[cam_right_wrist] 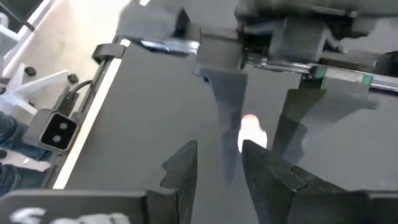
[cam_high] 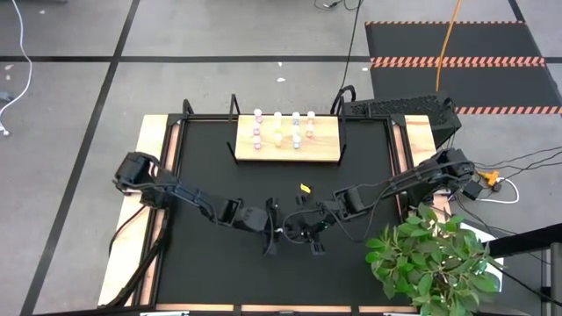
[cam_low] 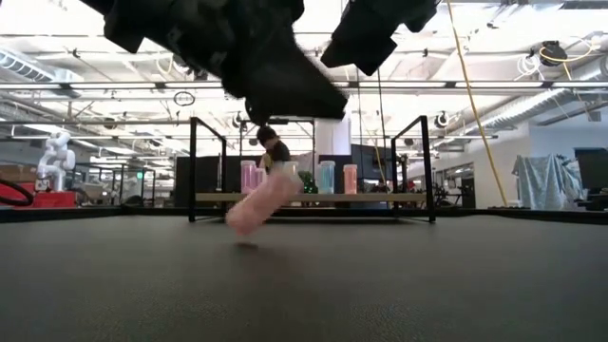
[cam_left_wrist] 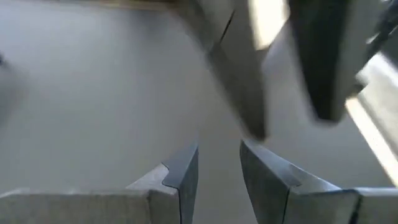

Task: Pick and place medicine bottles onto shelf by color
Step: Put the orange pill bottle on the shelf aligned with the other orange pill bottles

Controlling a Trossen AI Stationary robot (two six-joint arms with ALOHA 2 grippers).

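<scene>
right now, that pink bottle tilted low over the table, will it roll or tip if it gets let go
The pink bottle is a smooth cylinder leaning well off upright, low over the black tabletop, so it would probably topple and roll if released. It looks small, so it is likely light and easily knocked. Its rounded sides may slip in a loose grip.

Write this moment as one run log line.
pink bottle: tilted, above table | left gripper, right gripper: meeting front-centre | holder: unclear | shelf: bottles in rows
</scene>
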